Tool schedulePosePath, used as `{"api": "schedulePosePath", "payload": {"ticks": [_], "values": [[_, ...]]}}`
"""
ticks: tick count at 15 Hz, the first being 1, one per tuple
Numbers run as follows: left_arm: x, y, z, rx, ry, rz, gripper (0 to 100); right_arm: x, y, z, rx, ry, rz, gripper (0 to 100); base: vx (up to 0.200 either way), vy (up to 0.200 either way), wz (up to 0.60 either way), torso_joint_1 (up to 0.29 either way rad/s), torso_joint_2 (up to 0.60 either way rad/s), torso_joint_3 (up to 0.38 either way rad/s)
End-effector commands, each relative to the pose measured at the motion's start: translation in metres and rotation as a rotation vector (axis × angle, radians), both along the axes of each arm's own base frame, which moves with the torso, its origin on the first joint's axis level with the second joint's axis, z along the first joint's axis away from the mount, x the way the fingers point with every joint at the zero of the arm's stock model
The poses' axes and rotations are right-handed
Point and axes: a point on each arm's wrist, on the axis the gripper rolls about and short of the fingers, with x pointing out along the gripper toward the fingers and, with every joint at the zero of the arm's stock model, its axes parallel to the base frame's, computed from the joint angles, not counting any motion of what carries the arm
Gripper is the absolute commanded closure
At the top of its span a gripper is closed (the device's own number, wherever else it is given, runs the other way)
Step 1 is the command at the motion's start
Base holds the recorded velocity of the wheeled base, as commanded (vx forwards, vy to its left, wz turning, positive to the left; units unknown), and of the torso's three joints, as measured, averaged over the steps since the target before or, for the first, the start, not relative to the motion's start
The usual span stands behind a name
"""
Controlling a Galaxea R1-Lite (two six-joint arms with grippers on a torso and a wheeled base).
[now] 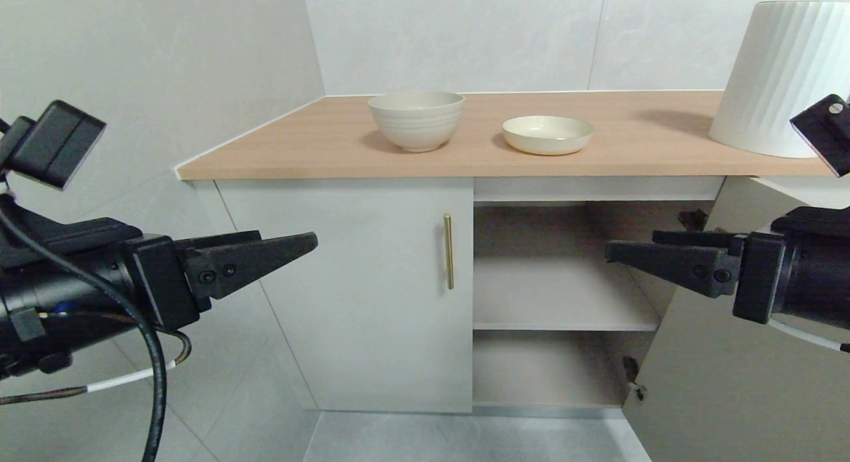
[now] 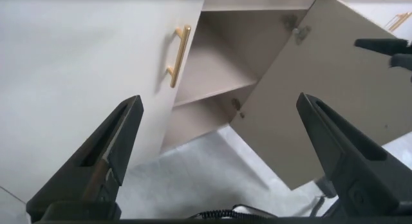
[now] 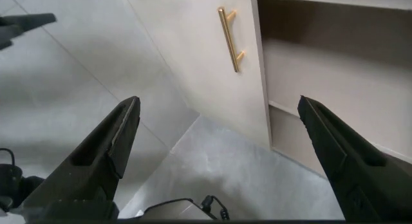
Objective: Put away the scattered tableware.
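A deep cream bowl [image 1: 416, 119] and a shallow cream dish [image 1: 548, 134] rest on the wooden countertop [image 1: 319, 143], the dish to the bowl's right. My left gripper [image 1: 309, 239] hangs open in front of the shut left cabinet door [image 1: 358, 289], well below the bowl; in the left wrist view its fingers [image 2: 106, 159] stand wide apart with nothing between them. My right gripper [image 1: 611, 251] is open too, at the height of the open cabinet's upper compartment; its fingers [image 3: 351, 159] hold nothing.
The cabinet's right door [image 1: 730, 382] is swung open, baring a middle shelf [image 1: 558, 296] and a bottom shelf [image 1: 544, 376]. A gold handle [image 1: 448, 251] runs down the shut door. A white ribbed lampshade [image 1: 777, 77] stands at the counter's right. Grey floor [image 1: 465, 442] lies below.
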Motion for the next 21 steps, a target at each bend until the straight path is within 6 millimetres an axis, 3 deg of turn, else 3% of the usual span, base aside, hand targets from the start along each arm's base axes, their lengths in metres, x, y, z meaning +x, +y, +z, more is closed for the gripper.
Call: {"api": "schedulePosePath", "payload": {"ticks": [1,6,9,21], "values": [[-0.001,0.000,0.002,-0.003,-0.006,0.001,0,0.002,0.001,0.000,-0.001,0.003,0.001,0,0.200,0.000,0.00,0.002,0.00,0.002],[-0.003,0.001,0.003,-0.007,-0.016,0.001,0,0.001,0.001,0.003,0.017,-0.004,0.001,0,0.200,0.000,0.00,0.003,0.00,0.001],[-0.010,0.004,0.009,-0.019,-0.044,-0.002,0,0.000,0.000,0.010,0.065,-0.068,-0.004,0,0.000,0.000,0.00,0.000,0.00,0.000],[-0.006,0.002,0.006,-0.013,-0.030,-0.002,0,0.000,-0.001,0.010,0.062,-0.071,-0.059,0,0.000,0.000,0.00,0.001,-0.03,-0.027]]}}
